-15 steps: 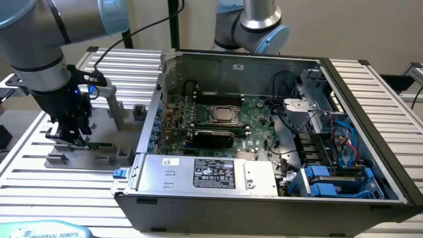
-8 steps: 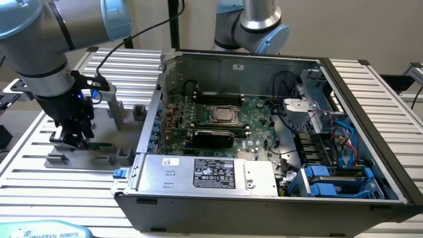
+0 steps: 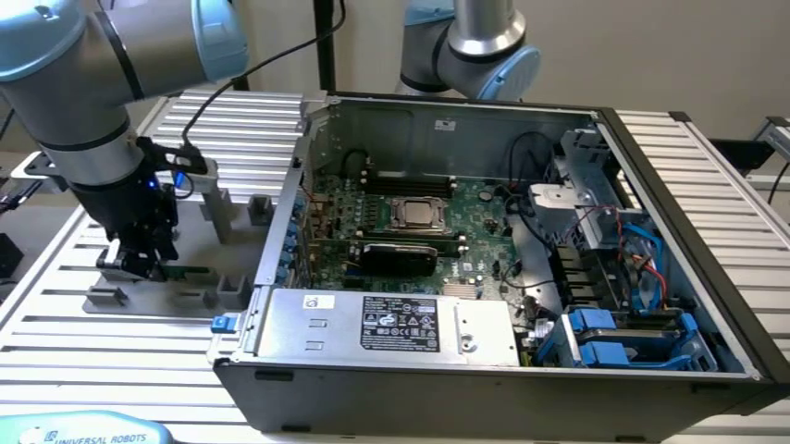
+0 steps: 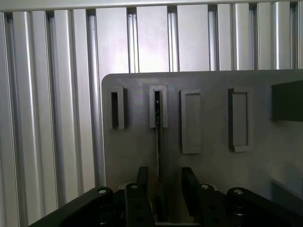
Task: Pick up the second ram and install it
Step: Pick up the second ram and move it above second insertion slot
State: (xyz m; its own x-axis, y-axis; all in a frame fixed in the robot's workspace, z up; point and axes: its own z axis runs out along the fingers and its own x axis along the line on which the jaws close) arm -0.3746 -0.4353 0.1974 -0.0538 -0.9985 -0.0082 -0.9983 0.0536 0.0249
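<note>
My hand [image 4: 165,173] is part open, one finger on each side of the ram [image 4: 157,137], holding nothing.

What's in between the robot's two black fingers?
The second ram, seen edge-on, standing in the gray holder. The wrist view shows it between the open gripper's fingers, with gaps either side.

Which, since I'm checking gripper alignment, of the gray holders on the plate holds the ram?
The narrow holder straight ahead of the open gripper: the thin ram stands edge-on in it, running back between its jaws.
</note>
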